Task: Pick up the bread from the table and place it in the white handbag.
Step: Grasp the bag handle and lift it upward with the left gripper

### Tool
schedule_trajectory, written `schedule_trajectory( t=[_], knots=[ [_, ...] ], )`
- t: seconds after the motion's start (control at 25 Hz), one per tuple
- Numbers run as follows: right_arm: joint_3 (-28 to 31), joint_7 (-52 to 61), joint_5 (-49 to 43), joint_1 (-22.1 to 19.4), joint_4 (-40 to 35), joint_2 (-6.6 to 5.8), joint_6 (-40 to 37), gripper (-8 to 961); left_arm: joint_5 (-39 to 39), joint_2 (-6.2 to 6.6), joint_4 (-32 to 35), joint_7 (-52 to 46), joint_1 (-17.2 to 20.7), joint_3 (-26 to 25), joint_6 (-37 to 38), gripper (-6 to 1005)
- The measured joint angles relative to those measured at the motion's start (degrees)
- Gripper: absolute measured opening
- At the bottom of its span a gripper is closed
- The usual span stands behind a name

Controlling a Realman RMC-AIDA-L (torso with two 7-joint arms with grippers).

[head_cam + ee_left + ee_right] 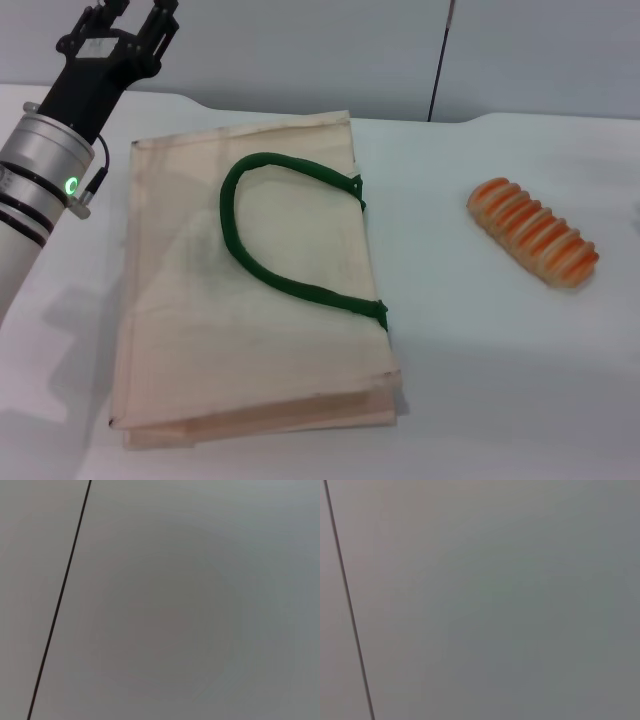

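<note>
Nothing picked up yet, by the look of it: approach step at most. Bread [533, 232] lying untouched on the table [470, 380], on the right side, slanted from far-left to near-right, well apart from the white handbag [250, 300]. Handbag lying flat in the middle-left, green loop handle [285, 240] resting on its upper face, mouth edge toward the right and apparently closed flat.

Left gripper [128, 15] raised at the far left, beyond and left of the bag's far-left corner, fingers partly cut off by the frame edge; partly spread, not pressed together. Holding nothing visible. Right gripper nowhere in the head view; state unknown.

Next move, as a judgement: reaching to the bread, most naturally with the right arm given the loaf's side, closing across its short width over the ridges, glossy surface possibly slippery. Bag mouth likely needing to be lifted open by the handle before insertion.

Head view alone showing bread, bag and left arm. Both wrist views showing only a plain grey surface [190, 610] crossed by a thin dark line [60, 600]; no fingers, no task items.
</note>
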Motion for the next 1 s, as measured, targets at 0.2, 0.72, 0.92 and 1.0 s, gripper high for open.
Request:
schedule_trajectory(
  t=[0.2, 0.72, 0.92, 1.0],
  knots=[
    [0.0, 0.0, 0.0, 0.0, 0.0, 0.00, 0.0, 865, 0.0, 0.00, 0.0, 0.0, 0.0, 0.0, 0.0, 659],
    [0.3, 0.1, 0.2, -0.2, 0.0, 0.00, -0.1, 866, 0.2, 0.32, -0.2, -2.6, 0.4, -0.1, 0.8, 651],
    [0.4, 0.1, 0.3, -0.2, 0.0, 0.00, -0.1, 866, 5.5, 0.95, -4.1, -13.8, -1.0, 0.2, 0.8, 649],
    [0.4, 0.1, 0.4, -0.2, 0.0, 0.01, -0.1, 866, 11.9, 1.22, -7.9, -19.6, -2.4, 0.2, 0.9, 648]
  ],
)
